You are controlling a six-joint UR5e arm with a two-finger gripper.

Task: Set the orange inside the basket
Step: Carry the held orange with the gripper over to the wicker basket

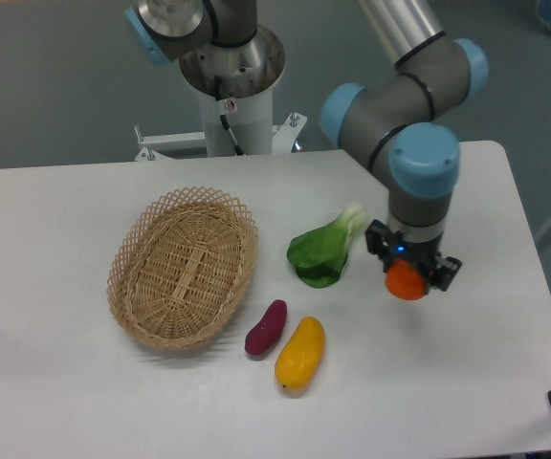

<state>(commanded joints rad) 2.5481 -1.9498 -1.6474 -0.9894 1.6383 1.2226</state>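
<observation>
The orange (406, 280) is a small bright-orange ball at the right of the table, directly under my gripper (409, 275). The gripper points straight down over it with its fingers on either side of the fruit and appears closed on it. Most of the orange shows below the gripper body; only its upper part is hidden. It is lifted well off the table. The basket (132, 253) is an oval tan wicker basket at the left of the table, empty, well to the left of the gripper.
A green leafy vegetable (325, 251) lies between the basket and the gripper. A purple sweet potato (266, 328) and a yellow-orange mango (300, 353) lie in front of the basket's right end. The robot base (231, 72) stands behind the table.
</observation>
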